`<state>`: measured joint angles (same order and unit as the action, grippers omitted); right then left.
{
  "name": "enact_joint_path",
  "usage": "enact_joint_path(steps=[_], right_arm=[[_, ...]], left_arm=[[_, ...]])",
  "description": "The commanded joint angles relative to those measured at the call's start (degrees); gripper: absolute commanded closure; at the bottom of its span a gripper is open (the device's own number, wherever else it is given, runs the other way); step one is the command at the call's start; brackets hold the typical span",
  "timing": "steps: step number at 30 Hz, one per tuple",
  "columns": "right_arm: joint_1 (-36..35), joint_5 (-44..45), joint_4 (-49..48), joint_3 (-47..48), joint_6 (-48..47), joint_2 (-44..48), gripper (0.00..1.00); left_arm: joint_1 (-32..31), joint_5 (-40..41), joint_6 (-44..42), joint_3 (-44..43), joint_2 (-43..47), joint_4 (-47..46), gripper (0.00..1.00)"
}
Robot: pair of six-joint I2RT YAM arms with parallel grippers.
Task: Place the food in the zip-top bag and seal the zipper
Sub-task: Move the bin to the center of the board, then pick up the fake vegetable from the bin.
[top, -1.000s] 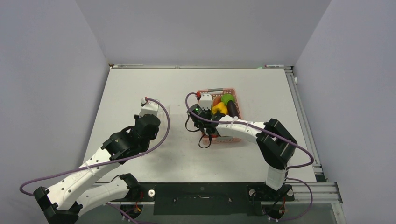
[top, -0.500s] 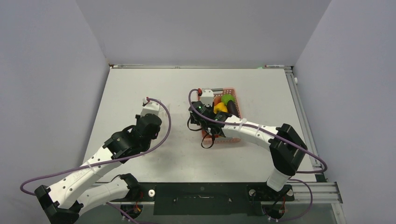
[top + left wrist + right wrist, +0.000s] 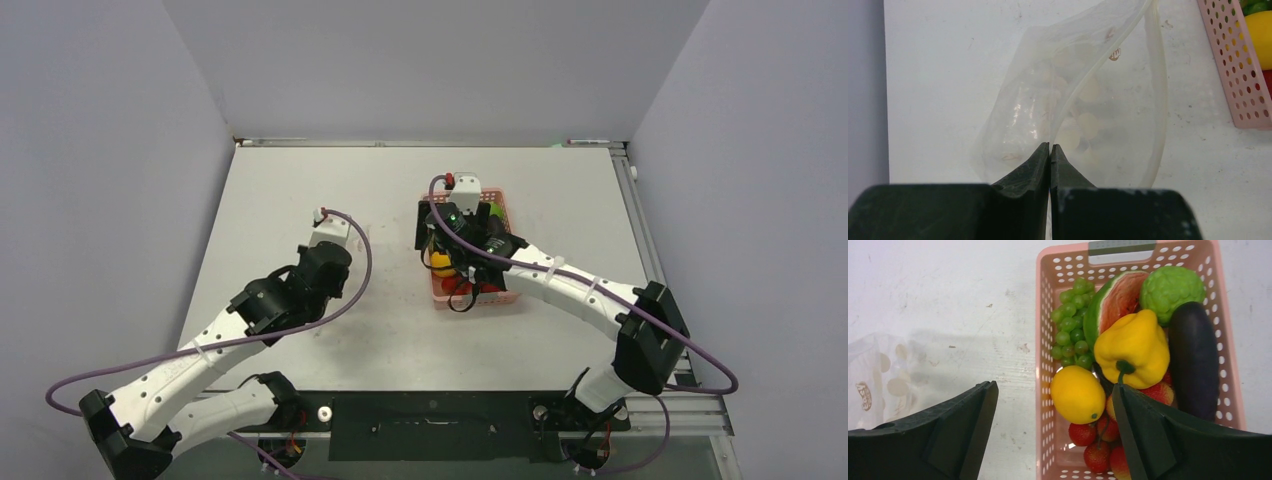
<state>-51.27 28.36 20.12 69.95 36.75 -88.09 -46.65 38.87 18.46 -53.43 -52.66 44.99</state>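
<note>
Right pincer [image 3: 1053,386] spread wider over basket [image 3: 1044,300], left pincer [image 3: 1049,146] pinching zip-top bag [image 3: 1098,100]

Pink perforated basket [image 3: 1068,262] w/ grey handle [image 3: 1121,247], on white table [image 3: 938,290], poss. lightly scuffed.

Clear zip-top bag [image 3: 1088,115] hangs with zipper [image 3: 1162,90] gaping; food [image 3: 1133,347] fills pink basket [image 3: 1068,262].

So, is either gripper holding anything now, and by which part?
The left gripper pinches the zip-top bag by its mouth edge; the right gripper, open above the basket, holds nothing.
</note>
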Motion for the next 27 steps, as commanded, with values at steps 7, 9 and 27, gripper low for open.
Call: enact_joint_path(steps=[7,9,27], right_arm=[[6.0,0.7,2.2,0.2,-3.5,4.6,0.03],[6.7,0.4,2.5,0.0,-3.9,4.5,0.01],[11.3,-3.3,1.5,-1.0,-6.3,-0.1,0.10]], left_arm=[[0.4,-5.0,2.7,-7.2,-6.3,-2.9,1.00],[0.3,-5.0,3.1,-8.4,-7.6,-2.3,1.00],[0.5,-7.4,2.7,-8.5,-11.0,-6.1,1.00]])
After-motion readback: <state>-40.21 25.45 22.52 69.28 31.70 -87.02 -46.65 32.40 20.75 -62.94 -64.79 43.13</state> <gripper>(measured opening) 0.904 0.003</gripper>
